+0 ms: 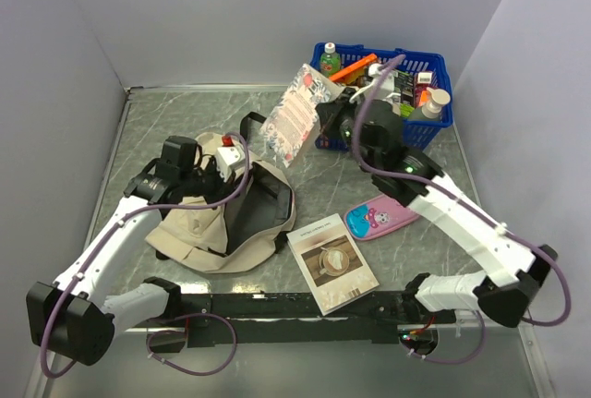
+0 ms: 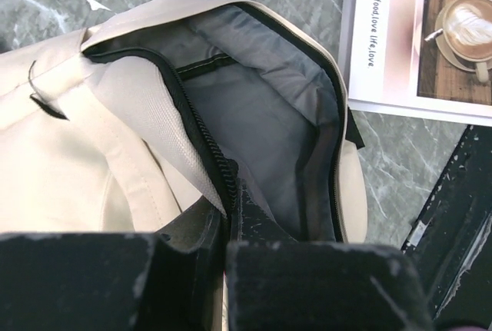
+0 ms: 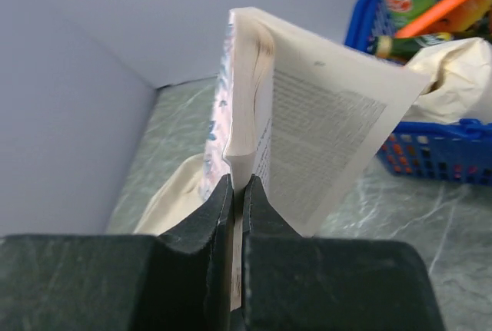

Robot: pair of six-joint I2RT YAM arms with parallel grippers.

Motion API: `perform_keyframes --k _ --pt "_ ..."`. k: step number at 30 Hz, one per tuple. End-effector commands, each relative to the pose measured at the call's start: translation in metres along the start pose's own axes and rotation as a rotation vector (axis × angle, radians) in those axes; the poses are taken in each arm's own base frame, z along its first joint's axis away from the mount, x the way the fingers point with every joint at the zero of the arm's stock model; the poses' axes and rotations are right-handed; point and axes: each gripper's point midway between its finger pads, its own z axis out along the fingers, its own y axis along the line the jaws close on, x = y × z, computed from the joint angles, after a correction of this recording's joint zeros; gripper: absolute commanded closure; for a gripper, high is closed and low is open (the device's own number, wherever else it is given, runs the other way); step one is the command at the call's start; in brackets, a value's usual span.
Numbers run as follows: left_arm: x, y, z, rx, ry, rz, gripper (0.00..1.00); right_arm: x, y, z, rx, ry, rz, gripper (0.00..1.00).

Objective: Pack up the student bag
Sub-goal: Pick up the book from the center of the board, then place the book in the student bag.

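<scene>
From above, the student bag [image 1: 208,227], a large soft cream fabric backpack with black straps and zip trim, lies slumped on the grey marbled table [image 1: 166,112] left of centre, its mouth gaping toward the middle. The left gripper [image 1: 231,160] sits at the left rim of that mouth. The right gripper [image 1: 325,112] holds a floral-covered paperback book [image 1: 294,116] in the air between the bag and the blue plastic basket [image 1: 439,70]. The basket at the far right is crowded: a white-capped green bottle [image 1: 330,58], an orange stick-shaped item [image 1: 351,67], a white bottle [image 1: 434,102] and small packets too jumbled to name. A pink pencil case [image 1: 380,216] and a coffee-cover booklet [image 1: 331,262] lie flat on the table near the bag. In the left wrist view the jaws are pressed together on the black zipper edge, lifting it; the grey-lined compartment below looks empty as far as shows. The bag seems light and limp, so it will likely sag shut unless held by that stiffer zip seam or a strap. In the right wrist view the jaws pinch the paperback's lower edge, its pages fanning loose above, so it may flop on entry.
</scene>
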Motion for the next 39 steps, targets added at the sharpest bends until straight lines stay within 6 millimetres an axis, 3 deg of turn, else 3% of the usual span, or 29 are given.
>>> perform_keyframes --k 1,11,16,22,26,33,39 --pt "-0.018 0.009 -0.005 -0.046 -0.081 0.012 0.99 -0.04 0.031 -0.041 -0.129 0.002 0.118 1.0" --pt "-0.02 0.021 -0.014 -0.101 -0.08 0.01 0.99 0.007 0.032 -0.07 -0.16 0.264 0.188 1.0" --pt "-0.025 0.021 -0.016 -0.098 -0.093 0.02 0.99 0.038 0.044 -0.077 -0.231 0.386 0.27 1.0" --pt "-0.034 0.021 -0.02 -0.101 -0.115 0.031 0.99 0.091 0.051 -0.067 -0.256 0.54 0.351 1.0" --pt "-0.043 0.018 -0.026 -0.089 -0.129 0.037 0.99 0.113 0.062 -0.057 -0.291 0.608 0.382 1.0" --pt "-0.073 0.009 -0.045 -0.053 -0.166 0.085 0.99 0.135 0.078 -0.037 -0.339 0.664 0.45 1.0" --pt "-0.066 -0.002 -0.047 -0.016 -0.16 0.116 0.99 0.166 0.089 -0.02 -0.37 0.767 0.53 1.0"
